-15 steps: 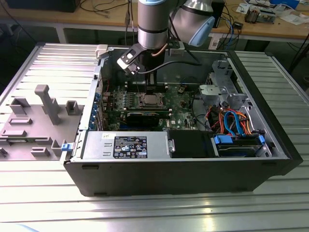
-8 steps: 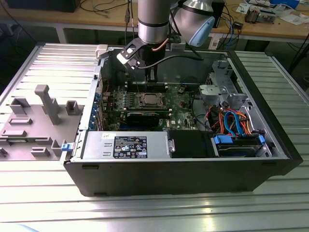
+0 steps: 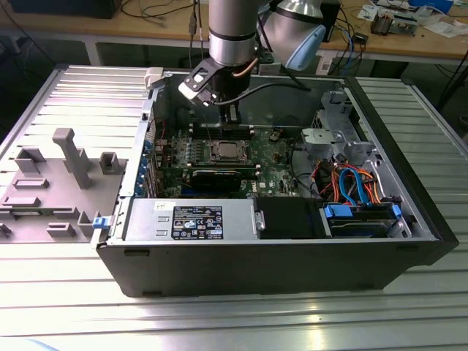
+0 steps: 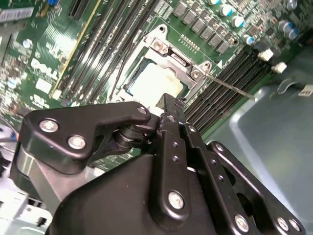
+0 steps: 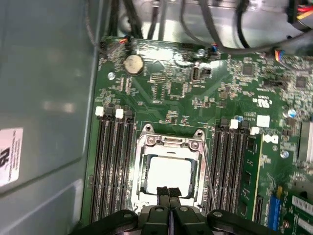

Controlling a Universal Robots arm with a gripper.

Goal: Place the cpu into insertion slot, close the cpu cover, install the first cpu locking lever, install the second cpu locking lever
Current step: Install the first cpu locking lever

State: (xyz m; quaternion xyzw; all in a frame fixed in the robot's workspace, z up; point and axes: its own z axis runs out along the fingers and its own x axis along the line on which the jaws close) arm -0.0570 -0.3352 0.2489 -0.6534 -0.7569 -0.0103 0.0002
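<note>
Table: the ribbed metal table bears the open case; a grey tray lies at the case's 9 o'clock in the exterior view.
Case front: the power supply sits nearest, its bulk hiding the near strip of the green board.
Slot: the slot lies mid-board; in the exterior view its rim detail is hard to make out.
Cover: the cover lies flat over the slot; one edge is hidden behind the tool.
Cpu: the cpu sits in the slot, its pale top showing through the cover's window in both wrist views.
Lever: in the second wrist view one lever slants out from a cover corner across the memory slots; the first wrist view shows it as a thin line beside the cover. Latched or not, I cannot tell.
Tool: it hangs just above the slot's edge, at the slot's 12 o'clock in the exterior view, fingertips pressed together with nothing between them.
Arm: the arm is cut off by the exterior view's upper border.
</note>
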